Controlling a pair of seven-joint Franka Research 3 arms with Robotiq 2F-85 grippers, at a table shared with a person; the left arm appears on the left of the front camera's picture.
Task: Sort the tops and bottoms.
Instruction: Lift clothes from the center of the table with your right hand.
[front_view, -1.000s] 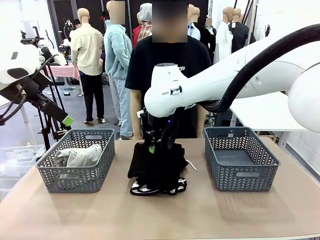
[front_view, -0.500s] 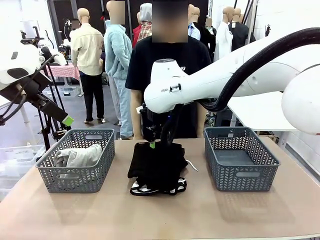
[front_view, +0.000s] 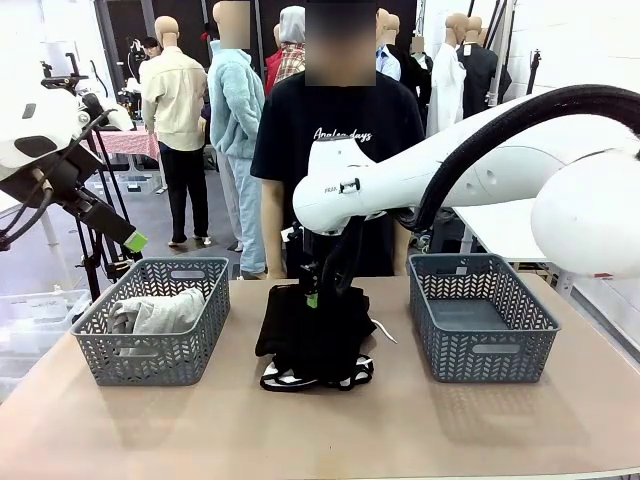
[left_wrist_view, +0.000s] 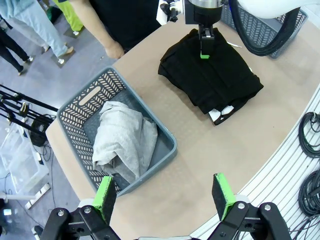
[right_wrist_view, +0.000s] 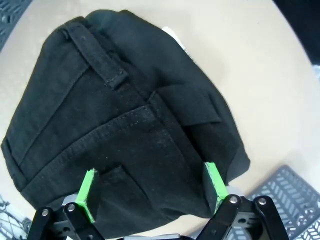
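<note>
The right hand (right_wrist_view: 150, 187), jaws wide, has edged rightward and hangs just over the far edge of the black bottoms (front_view: 315, 340) piled mid-tabletop, so a grasp looks next. The grey top (front_view: 160, 312) lies in the left basket (front_view: 150, 368).

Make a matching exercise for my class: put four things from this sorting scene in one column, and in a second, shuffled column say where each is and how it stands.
Column one
1. grey top
2. black garment
3. right gripper
4. left gripper

Column two
A. open, just over the black garment
B. lying inside the left basket
C. open, high up, looking down on the table
D. folded at the middle of the table

Pairs: 1-B, 2-D, 3-A, 4-C
</note>
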